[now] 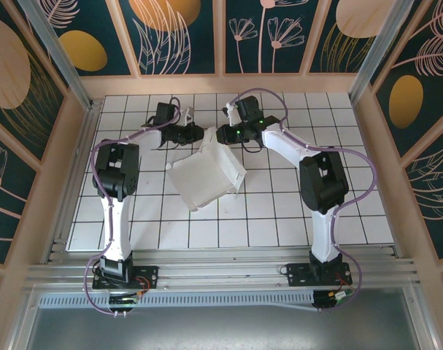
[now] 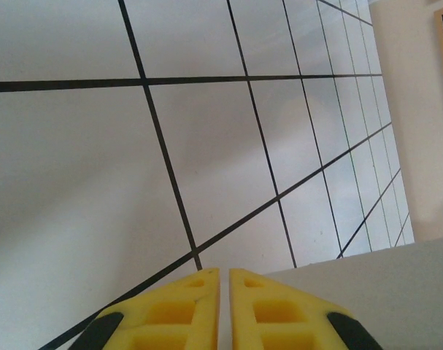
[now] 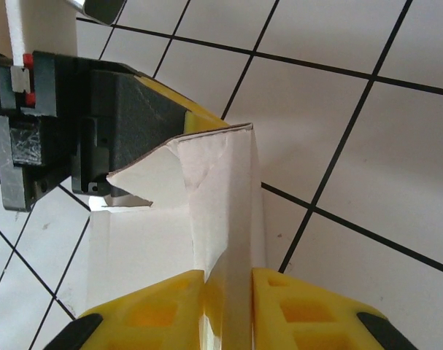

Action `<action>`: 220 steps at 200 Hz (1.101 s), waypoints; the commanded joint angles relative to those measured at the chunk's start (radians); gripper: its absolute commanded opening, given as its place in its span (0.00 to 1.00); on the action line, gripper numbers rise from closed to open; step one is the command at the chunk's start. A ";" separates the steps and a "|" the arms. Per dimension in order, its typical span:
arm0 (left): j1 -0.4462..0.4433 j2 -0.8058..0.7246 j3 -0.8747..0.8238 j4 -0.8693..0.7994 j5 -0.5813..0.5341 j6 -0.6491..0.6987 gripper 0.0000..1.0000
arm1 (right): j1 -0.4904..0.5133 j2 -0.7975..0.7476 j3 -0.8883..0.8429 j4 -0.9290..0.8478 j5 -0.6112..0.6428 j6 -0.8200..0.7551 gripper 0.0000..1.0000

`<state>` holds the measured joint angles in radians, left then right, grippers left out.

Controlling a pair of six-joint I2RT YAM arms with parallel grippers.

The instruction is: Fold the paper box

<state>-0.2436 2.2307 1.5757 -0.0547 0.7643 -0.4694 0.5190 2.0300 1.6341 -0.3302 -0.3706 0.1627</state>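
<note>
Your white, black-gridded bench [image 1: 279, 211] carries the box [image 1: 206, 175] mid-bench between the arms: thin, creased white card with one curled flap. Your right fingers [image 3: 309, 313], pocketed yellow blocks, clamp a folded panel. Your left fingers [image 2: 177, 306] sit nearly together beside another.

There is one paper box [image 1: 206, 179] on one gridded table [image 1: 279, 219]. There are two robot arms, the left arm [image 1: 117, 182] and the right arm [image 1: 320, 182]. There are two grippers, the left gripper [image 2: 225, 273] and the right gripper [image 3: 228, 277]. Each has two yellow fingers [image 3: 301, 306], four altogether.
</note>
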 commanded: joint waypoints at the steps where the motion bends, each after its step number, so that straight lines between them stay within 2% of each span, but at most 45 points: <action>1: -0.059 -0.049 -0.026 0.043 0.098 -0.025 0.12 | 0.022 0.023 0.013 0.011 -0.004 0.005 0.23; 38: -0.095 -0.066 -0.078 0.103 0.110 -0.045 0.15 | 0.042 0.029 0.010 0.016 -0.007 0.005 0.23; 58: -0.098 -0.087 -0.141 0.153 0.127 -0.008 0.23 | 0.042 0.026 0.000 0.021 -0.007 0.005 0.23; 78: -0.097 -0.104 -0.181 0.111 0.122 0.157 0.31 | 0.042 0.021 -0.006 0.019 -0.003 0.000 0.23; 104: -0.089 -0.120 -0.191 0.022 0.066 0.373 0.38 | 0.042 0.016 -0.011 0.012 -0.001 -0.008 0.23; 154: -0.035 -0.190 -0.223 -0.001 -0.004 0.515 0.48 | 0.039 0.005 -0.019 0.005 -0.019 -0.014 0.25; 179: -0.034 -0.236 -0.262 -0.053 -0.098 0.638 0.49 | 0.036 -0.003 -0.026 0.009 -0.029 -0.012 0.25; 220: -0.007 -0.304 -0.313 -0.100 -0.160 0.827 0.48 | 0.035 -0.006 -0.028 0.008 -0.041 -0.010 0.25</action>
<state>-0.2539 1.9850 1.2999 -0.0673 0.6083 0.1772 0.5461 2.0300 1.6203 -0.3565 -0.4183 0.1581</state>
